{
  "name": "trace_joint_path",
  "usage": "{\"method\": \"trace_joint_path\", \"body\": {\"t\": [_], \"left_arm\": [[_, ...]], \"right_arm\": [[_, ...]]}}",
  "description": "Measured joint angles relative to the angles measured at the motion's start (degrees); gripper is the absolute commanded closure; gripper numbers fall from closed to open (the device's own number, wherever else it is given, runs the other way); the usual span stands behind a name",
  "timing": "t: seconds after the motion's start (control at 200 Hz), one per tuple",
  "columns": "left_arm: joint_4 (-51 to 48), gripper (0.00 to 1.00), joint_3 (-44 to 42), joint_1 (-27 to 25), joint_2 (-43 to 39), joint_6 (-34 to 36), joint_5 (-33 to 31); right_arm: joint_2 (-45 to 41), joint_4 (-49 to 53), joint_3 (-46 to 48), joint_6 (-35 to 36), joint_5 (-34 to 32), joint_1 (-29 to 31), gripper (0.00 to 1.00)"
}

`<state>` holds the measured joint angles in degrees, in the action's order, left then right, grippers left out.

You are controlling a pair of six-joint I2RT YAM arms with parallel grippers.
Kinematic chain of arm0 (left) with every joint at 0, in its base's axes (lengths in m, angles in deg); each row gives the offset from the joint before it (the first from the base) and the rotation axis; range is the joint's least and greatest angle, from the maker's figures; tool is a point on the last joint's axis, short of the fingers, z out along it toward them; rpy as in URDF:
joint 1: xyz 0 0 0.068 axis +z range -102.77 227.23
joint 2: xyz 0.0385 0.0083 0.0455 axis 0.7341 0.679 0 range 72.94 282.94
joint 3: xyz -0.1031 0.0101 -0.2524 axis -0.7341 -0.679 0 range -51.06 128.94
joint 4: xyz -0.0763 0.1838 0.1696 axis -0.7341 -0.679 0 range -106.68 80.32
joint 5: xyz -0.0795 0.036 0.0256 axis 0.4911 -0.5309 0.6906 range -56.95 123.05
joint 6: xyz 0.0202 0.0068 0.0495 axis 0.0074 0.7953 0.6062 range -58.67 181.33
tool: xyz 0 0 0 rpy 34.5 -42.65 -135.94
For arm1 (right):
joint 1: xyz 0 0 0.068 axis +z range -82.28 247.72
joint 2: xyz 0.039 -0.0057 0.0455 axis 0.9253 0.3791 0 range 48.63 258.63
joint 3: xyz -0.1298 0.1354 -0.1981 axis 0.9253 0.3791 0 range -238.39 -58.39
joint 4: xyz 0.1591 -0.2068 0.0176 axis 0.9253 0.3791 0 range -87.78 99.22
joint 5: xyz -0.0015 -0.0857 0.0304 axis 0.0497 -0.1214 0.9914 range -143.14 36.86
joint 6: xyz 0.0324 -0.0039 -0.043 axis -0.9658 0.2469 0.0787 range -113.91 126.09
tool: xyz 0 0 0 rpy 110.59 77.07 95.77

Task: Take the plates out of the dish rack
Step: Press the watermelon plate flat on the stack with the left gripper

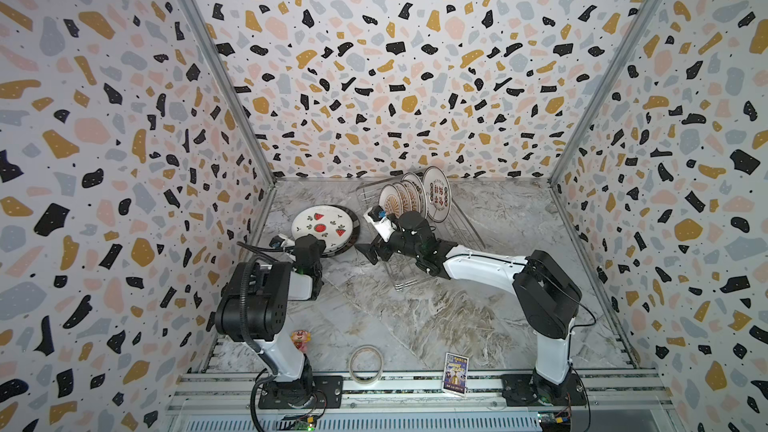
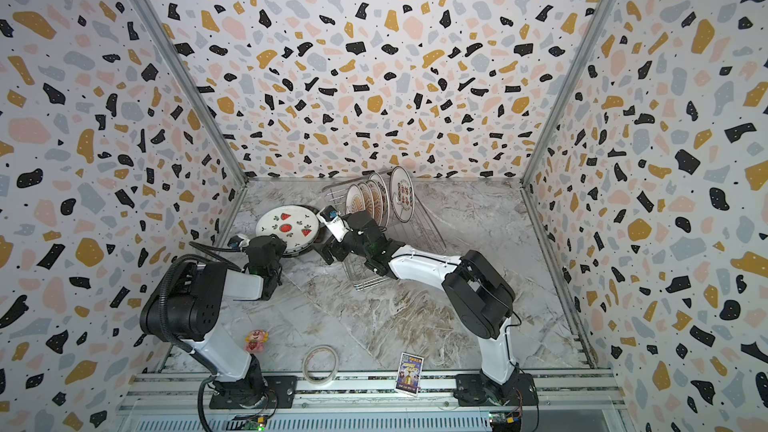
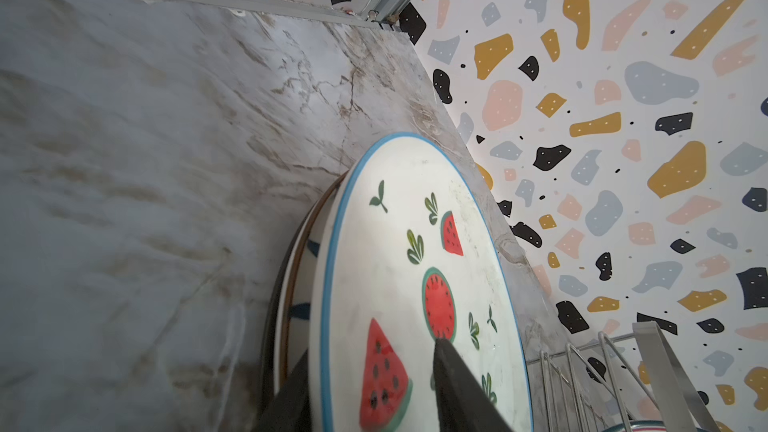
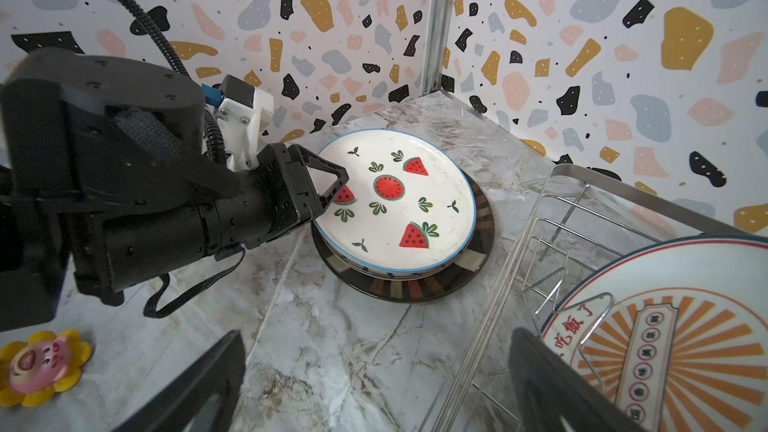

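Right wrist view: watermelon plate point(image 4: 395, 201) lies flat on top of a stack on the marble tabletop point(image 4: 332, 347), beside the dish rack point(image 4: 665, 203) and apart from it. Under it is a white plate with blue marks point(image 3: 297, 284), then a dark striped plate point(image 4: 415, 288) at the bottom. Three plates out, by my count.

Both top views: five plates left standing on edge in the rack. Three are sunburst plates point(image 1: 391, 203) in a row. Two larger plates stand behind them, the one at the far end with red-and-black characters point(image 1: 438, 197). Judged a little under halfway.

Left gripper point(image 4: 328, 197): jaws parted, straddling the near rim of the watermelon plate. One finger is above its face, the other down beside the stack. Not clamping, as far as the wrist views show. Judged: plate set down, grip off.

Right gripper point(image 1: 372, 251): jaws wide, nothing between them. It sits raised at the rack's near corner, with the front sunburst plate just beside one finger. That plate looks the likely next pick.

Tape ring point(image 1: 365, 363) at the front edge, no part of the job.
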<state>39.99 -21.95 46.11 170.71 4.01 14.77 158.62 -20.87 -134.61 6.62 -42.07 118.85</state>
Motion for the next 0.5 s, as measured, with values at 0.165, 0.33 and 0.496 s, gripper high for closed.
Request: {"method": "trace_joint_path", "body": {"t": [0.165,0.33,0.496], "left_arm": [[-1.25,0.55,0.00,-1.05,-0.44,0.15,-1.09],[-1.25,0.54,0.00,-1.25,-0.44,0.11,-1.33],[-0.59,0.44,-0.02,-1.25,-0.48,-0.33,-1.64]], "right_arm": [[0.00,0.24,0.00,0.00,-0.02,0.00,0.00],[0.00,0.50,0.00,0.00,-0.02,0.00,0.00],[0.00,0.55,0.00,0.00,-0.04,0.00,0.00]]}}
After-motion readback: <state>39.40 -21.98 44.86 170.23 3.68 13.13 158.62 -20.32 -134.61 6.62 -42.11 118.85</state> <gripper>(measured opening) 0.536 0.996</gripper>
